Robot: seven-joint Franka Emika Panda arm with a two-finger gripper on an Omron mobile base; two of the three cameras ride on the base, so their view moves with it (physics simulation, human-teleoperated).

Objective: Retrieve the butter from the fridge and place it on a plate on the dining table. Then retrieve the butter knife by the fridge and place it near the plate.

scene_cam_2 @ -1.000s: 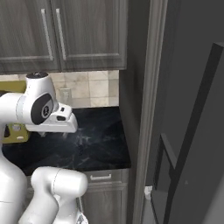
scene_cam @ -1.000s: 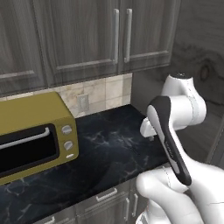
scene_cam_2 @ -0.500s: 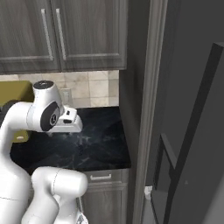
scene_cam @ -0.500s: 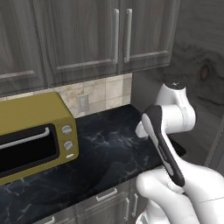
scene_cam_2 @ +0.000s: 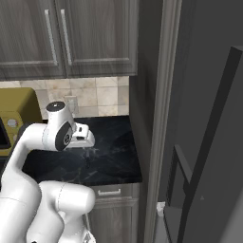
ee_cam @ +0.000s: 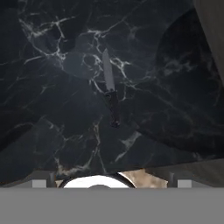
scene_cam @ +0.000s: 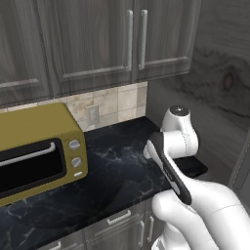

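The butter knife (ee_cam: 110, 89) lay flat on the black marbled counter (ee_cam: 48, 74) at the centre of the hand view, grey blade toward the top, dark handle toward the bottom. The gripper (scene_cam_2: 88, 151) hung above the counter at left centre of the right base view, fingers spread wide and empty. The fridge (scene_cam_2: 209, 142) filled that view's right side, beside a yellow toaster oven (scene_cam: 34, 151)

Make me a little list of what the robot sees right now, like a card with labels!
knife: butter knife, lying flat on the black marbled counter, dark handle, grey blade
gripper: gripper, above the counter, open, holding nothing
toaster oven: yellow toaster oven, on the counter under the cabinets
fridge: grey fridge, beside the counter
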